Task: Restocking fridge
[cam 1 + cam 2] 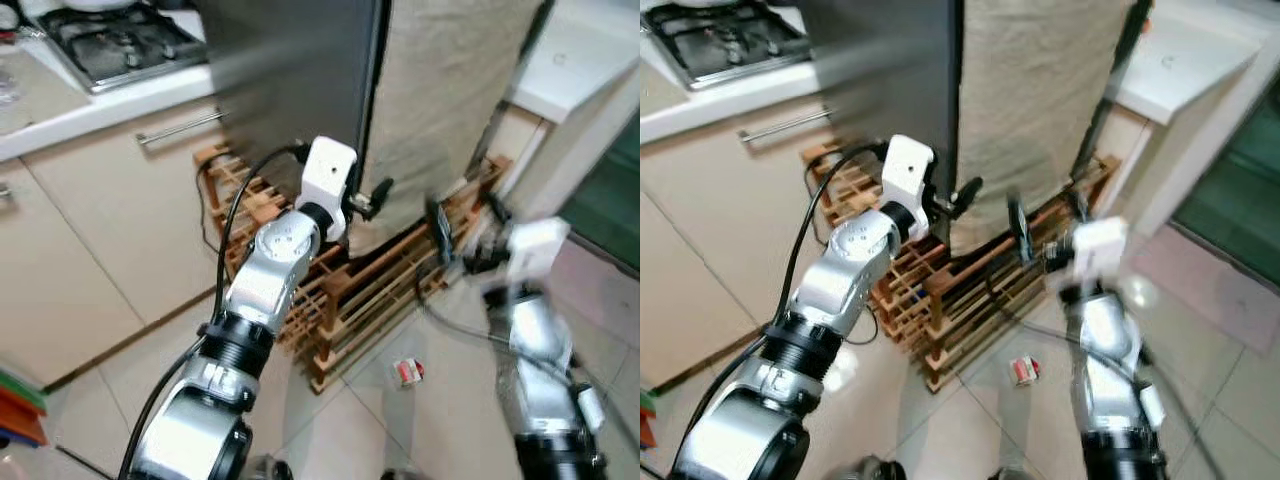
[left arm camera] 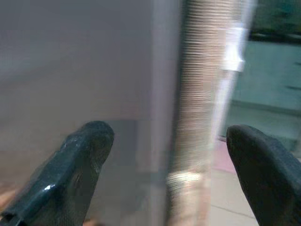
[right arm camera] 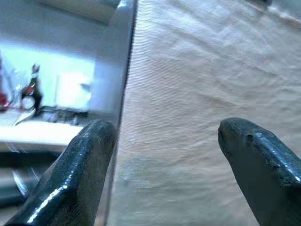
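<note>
Overhead, wooden rack [image 1: 370, 290] by cloth [image 1: 450, 100]; wrist-side, open left end effector [image 2: 164, 179]

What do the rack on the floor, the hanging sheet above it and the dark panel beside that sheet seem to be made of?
The rack looks like unfinished reddish-brown wood: thin slats and posts joined in a lattice. The hanging sheet looks like coarse beige cloth, with a woven grain and soft creases in the right wrist view. The dark panel is smooth, flat and grey with a dull sheen, probably brushed metal or a painted fridge door; blur leaves it open.

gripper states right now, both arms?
Left gripper: open, holding nothing, raised at the dark fridge door's edge.
Right gripper: open, holding nothing, facing the beige cloth.
</note>
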